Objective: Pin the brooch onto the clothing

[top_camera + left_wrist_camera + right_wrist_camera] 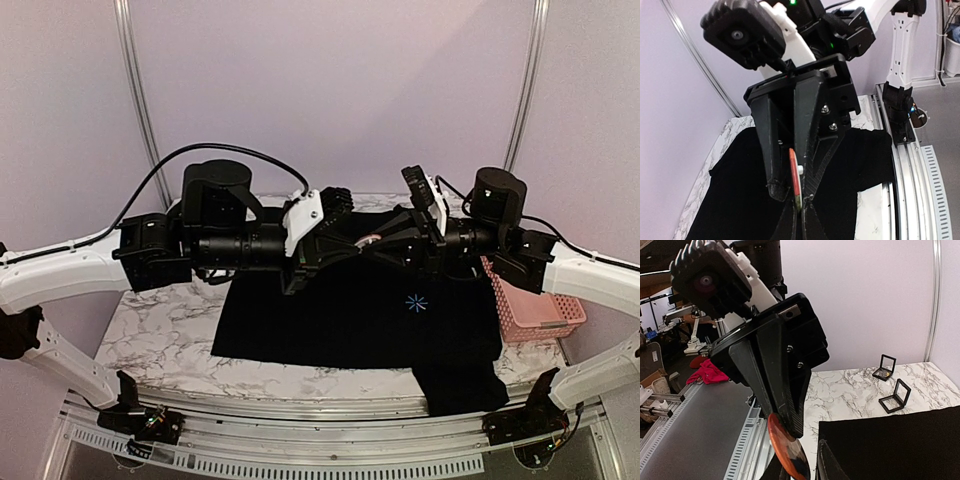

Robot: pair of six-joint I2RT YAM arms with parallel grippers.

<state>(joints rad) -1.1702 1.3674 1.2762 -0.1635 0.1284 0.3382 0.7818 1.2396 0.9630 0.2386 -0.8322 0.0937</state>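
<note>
The black T-shirt (pixel 340 315) lies flat on the marble table, with a light-blue starburst mark (pixel 416 303) on its front. Both grippers meet in the air above it. My left gripper (pixel 362 244) is shut on the rim of the brooch (pixel 372 240), a round red-orange disc. In the left wrist view the brooch (pixel 794 172) is edge-on, pinched at its lower edge by my left gripper (pixel 801 207). My right gripper (pixel 792 192) is open, one finger on each side of the disc. The right wrist view shows the brooch (pixel 787 450) between its own fingers (pixel 827 465).
A pink basket (pixel 535 310) sits at the table's right edge. Two small black display frames (pixel 886 367) (pixel 896 396) stand on the marble beyond the shirt. One sleeve (pixel 460 385) hangs over the front edge. A metal rail (pixel 907 165) runs along the near side.
</note>
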